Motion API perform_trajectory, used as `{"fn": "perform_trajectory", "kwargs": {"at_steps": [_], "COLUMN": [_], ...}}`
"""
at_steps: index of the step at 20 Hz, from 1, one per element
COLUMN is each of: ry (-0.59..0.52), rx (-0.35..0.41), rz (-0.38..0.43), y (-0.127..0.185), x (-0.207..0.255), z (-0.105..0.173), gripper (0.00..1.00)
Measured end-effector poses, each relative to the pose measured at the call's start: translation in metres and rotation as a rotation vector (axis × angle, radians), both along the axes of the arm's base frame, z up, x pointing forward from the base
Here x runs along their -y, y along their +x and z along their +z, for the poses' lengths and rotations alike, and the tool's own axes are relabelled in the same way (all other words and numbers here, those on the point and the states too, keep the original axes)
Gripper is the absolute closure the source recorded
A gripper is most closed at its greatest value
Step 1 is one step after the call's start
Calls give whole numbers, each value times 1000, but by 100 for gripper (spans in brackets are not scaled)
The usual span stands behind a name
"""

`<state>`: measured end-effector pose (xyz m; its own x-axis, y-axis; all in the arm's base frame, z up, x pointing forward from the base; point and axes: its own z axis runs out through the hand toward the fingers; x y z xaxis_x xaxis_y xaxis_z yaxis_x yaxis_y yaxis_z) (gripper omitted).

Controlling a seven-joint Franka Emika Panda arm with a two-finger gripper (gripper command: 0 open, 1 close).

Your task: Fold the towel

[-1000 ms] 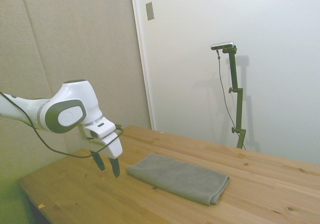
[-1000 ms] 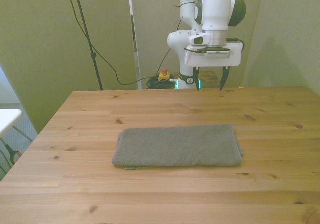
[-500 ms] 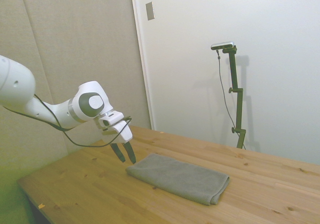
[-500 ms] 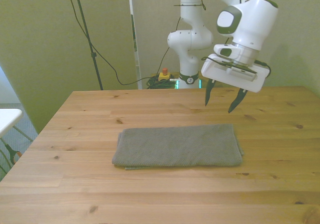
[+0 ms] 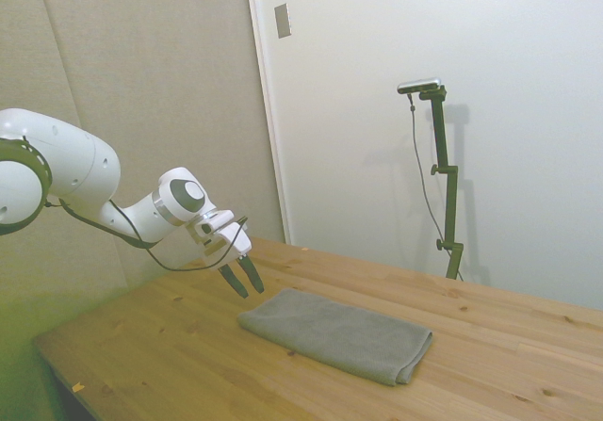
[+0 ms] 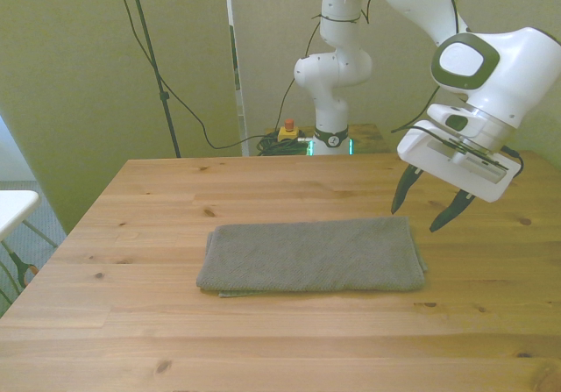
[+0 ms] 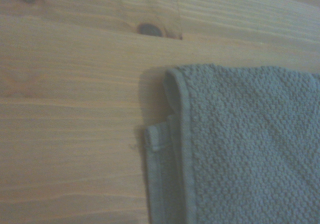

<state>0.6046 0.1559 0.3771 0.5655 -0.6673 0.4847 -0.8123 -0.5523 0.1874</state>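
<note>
The towel (image 6: 313,255) lies flat mid-bench (image 6: 131,331), already doubled into a soft, limp, thick strip. The pincer (image 6: 423,210) hangs spread wide and empty above its short end on the front view's right; pinching all layers at that corner (image 7: 172,78) looks best

The towel (image 7: 245,149) is seen to be matt grey-brown cloth with a nubbly, terry-like weave; its edges are finished with a flatter stitched hem, and several layers are shown at its corner. The counter (image 6: 263,339) is made of pale wood planks with visible grain and dark knots, given a smooth, faintly satin finish. The tool (image 6: 427,209) is cased in glossy white plastic, while its fingers (image 6: 401,195) are dark and matt.
</note>
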Motion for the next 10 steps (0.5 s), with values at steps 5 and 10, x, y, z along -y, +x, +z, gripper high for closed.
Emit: {"fn": "perform_trajectory", "kwargs": {"at_steps": [5, 10], "ry": [-55, -85], "rx": [-15, -36], "rz": [-14, -14], "y": [1, -2], "x": [-11, -10], "z": [-14, -24], "gripper": [0, 0]}}
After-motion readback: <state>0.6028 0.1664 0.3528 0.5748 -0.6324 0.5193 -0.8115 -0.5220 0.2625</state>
